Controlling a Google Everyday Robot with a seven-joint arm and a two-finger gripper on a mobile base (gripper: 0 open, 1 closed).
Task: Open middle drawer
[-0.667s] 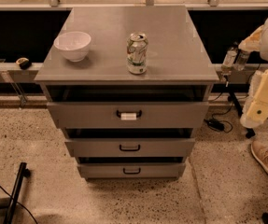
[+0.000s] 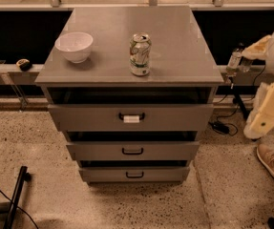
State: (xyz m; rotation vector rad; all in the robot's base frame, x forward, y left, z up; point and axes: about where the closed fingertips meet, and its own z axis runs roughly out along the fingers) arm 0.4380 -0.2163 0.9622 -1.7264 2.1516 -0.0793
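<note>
The grey metal cabinet [image 2: 127,46] has three drawers. The middle drawer [image 2: 174,151] has a wide flat front and a small dark loop handle [image 2: 132,151]. Its front sits a little behind the top drawer's front. The top drawer [image 2: 79,117] carries a white tag on its handle [image 2: 131,118]. The lowest drawer [image 2: 103,174] is the shortest. My gripper [image 2: 235,62] is off to the right of the cabinet, level with its top edge and well away from the middle drawer's handle. The cream arm [image 2: 270,109] hangs behind it.
A white bowl [image 2: 74,46] and a drink can [image 2: 140,54] stand on the cabinet top. A person's shoe [image 2: 272,162] is on the speckled floor at the right. Cables [image 2: 222,125] lie right of the cabinet. A dark bar [image 2: 15,197] lies at the lower left.
</note>
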